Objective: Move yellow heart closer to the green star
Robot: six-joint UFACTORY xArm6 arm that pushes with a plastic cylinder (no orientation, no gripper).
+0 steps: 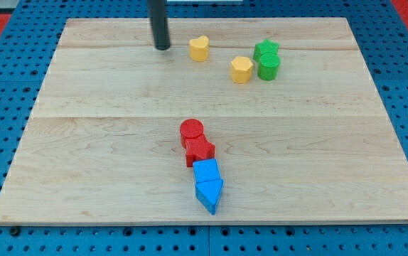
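Note:
The yellow heart (199,48) lies near the view's top, a little left of centre-right. The green star (266,50) lies further to the view's right, touching a green cylinder (269,67) just below it. A yellow hexagon (242,70) sits between the heart and the green pair, just off the cylinder's left side. My tip (162,47) stands on the board to the left of the yellow heart, a short gap away and at about the same height in the view.
A red cylinder (192,131) and a red star (200,151) sit together at the board's middle. Two blue blocks, a cube (206,171) and a triangle (210,194), lie just below them. The wooden board (83,142) ends at a blue pegboard surround.

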